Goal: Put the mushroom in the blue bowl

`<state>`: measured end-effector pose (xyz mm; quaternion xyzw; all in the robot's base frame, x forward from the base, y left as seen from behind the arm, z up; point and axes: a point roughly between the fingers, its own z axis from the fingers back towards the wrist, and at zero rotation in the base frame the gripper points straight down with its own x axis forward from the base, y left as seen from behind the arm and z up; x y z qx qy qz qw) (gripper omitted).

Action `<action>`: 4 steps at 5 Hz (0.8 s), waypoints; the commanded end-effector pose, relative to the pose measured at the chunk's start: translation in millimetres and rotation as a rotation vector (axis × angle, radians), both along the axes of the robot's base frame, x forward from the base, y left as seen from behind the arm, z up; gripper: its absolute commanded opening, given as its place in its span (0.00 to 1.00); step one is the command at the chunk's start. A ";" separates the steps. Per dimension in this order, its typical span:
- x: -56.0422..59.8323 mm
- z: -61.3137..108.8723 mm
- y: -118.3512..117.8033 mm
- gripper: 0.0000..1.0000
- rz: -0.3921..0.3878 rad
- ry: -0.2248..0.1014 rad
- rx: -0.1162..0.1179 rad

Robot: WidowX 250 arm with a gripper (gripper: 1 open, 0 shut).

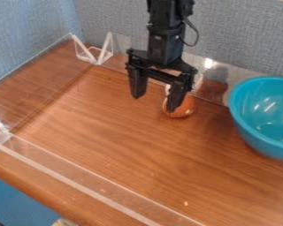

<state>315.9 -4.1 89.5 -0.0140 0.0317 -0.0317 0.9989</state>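
The mushroom (pixel 182 109), small and orange-tan with a pale part, lies on the wooden table just left of the blue bowl (pixel 269 122) and outside it. The bowl, deep and teal-blue, stands at the right edge with nothing visible inside. My gripper (pixel 157 95) hangs pointing down with its jaws spread wide and nothing between them. Its right finger (pixel 179 94) stands just above and in front of the mushroom and hides part of it. The gripper's centre is a little left of the mushroom.
A low clear acrylic wall (pixel 61 172) runs along the table's front and left edges. Clear plastic brackets (pixel 95 49) stand at the back left corner. A blue fabric backdrop closes the rear. Bare brown tabletop (pixel 96 124) stretches to the left of the gripper.
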 end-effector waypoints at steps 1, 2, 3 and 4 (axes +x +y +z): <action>10.4 22.7 6.1 1.00 0.024 -0.090 -0.009; 14.9 22.5 7.8 1.00 0.035 -0.098 -0.015; 19.2 20.1 10.8 1.00 0.049 -0.099 -0.020; 22.5 19.3 12.0 1.00 0.061 -0.102 -0.026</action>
